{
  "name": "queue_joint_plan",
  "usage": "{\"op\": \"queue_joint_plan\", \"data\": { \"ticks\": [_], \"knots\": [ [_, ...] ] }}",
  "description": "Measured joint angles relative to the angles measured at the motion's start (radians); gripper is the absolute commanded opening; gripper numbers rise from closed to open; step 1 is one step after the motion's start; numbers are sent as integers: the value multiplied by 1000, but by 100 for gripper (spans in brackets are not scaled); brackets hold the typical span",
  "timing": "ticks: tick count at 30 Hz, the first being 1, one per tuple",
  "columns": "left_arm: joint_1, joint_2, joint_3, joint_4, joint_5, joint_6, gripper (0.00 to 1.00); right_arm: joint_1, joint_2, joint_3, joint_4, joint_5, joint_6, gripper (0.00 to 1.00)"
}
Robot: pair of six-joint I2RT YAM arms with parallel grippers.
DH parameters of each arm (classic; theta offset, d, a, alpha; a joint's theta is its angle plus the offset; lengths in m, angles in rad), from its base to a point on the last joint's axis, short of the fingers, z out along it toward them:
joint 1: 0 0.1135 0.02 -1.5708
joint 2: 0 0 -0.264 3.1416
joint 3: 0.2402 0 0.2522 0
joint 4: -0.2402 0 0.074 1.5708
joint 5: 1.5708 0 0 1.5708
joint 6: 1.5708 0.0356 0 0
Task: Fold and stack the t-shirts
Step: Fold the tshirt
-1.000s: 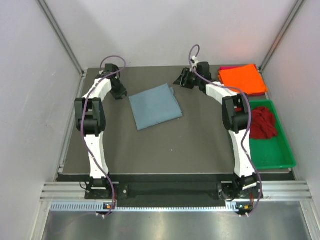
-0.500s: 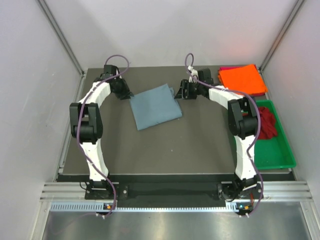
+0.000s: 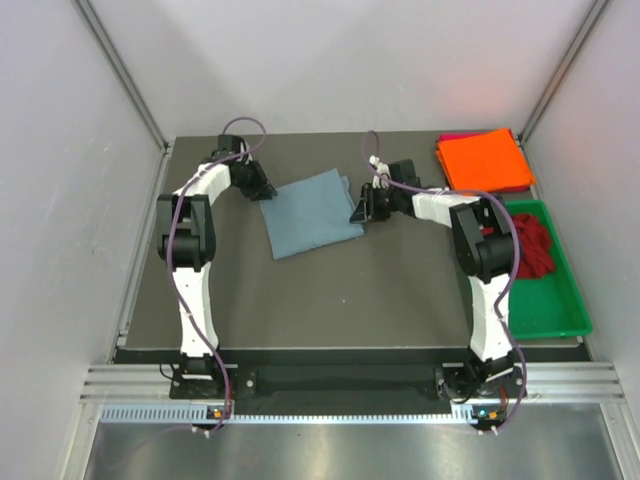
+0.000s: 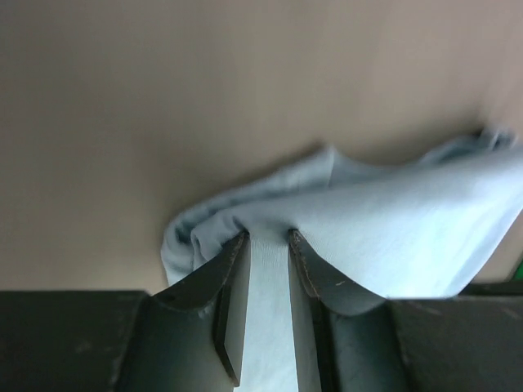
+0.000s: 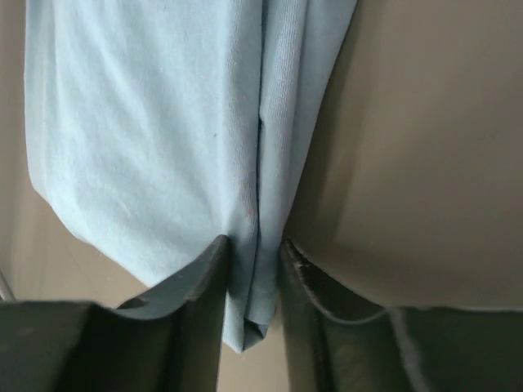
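The dusty blue-grey t-shirt (image 3: 310, 212) lies folded in a rough rectangle on the dark table, mid-back. My left gripper (image 3: 268, 190) is at its far left corner, and in the left wrist view the gripper (image 4: 268, 237) is part open over the blue cloth (image 4: 409, 220). Low at the right edge is my right gripper (image 3: 358, 210). The right wrist view shows this gripper (image 5: 253, 245) closed on the doubled hem of the blue-grey t-shirt (image 5: 139, 122). A folded orange t-shirt (image 3: 480, 158) rests on a magenta-pink one (image 3: 455, 136) at the back right.
A green tray (image 3: 545, 310) stands along the right edge with a crumpled dark red t-shirt (image 3: 530, 245) in it. Grey walls and metal rails close in the table on the left, back and right. Bare table surface (image 3: 330, 290) lies in front of the blue shirt.
Both grippers have moved in to the blue-grey shirt's edges. The left reached its far left corner, the right its right edge, and the right jaws have narrowed on the cloth.
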Motion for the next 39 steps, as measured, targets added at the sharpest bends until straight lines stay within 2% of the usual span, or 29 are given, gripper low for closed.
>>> {"op": "queue_joint_plan", "data": {
  "ticks": [4, 10, 12, 14, 20, 23, 24, 28, 31, 39],
  "knots": [
    [0, 47, 125, -12, -39, 18, 33, 8, -55, -110, 69, 22, 35, 27],
    [2, -3, 133, -75, -172, 39, 41, 17, -123, -235, 149, 51, 95, 21],
    [-2, -79, 49, -110, -220, 45, 41, 19, -137, -276, 190, 51, 128, 19],
    [-4, -211, -114, -109, -233, 49, 42, 22, -158, -324, 229, 52, 155, 18],
    [-63, -592, -600, -37, -152, 43, 46, 40, -289, -528, 296, 60, 178, 16],
    [-124, -673, -723, -10, -102, 32, 47, 45, -380, -656, 331, 70, 190, 17],
    [-142, -683, -742, -5, -98, 29, 47, 45, -401, -684, 338, 71, 192, 18],
    [-211, -705, -789, 5, -98, 24, 49, 46, -493, -788, 356, 76, 209, 43],
    [-216, -703, -794, 14, -114, 24, 51, 48, -563, -822, 326, 96, 213, 59],
    [-212, -563, -745, 55, -200, 57, 50, 48, -690, -787, 136, 320, 241, 64]
  ]
}}
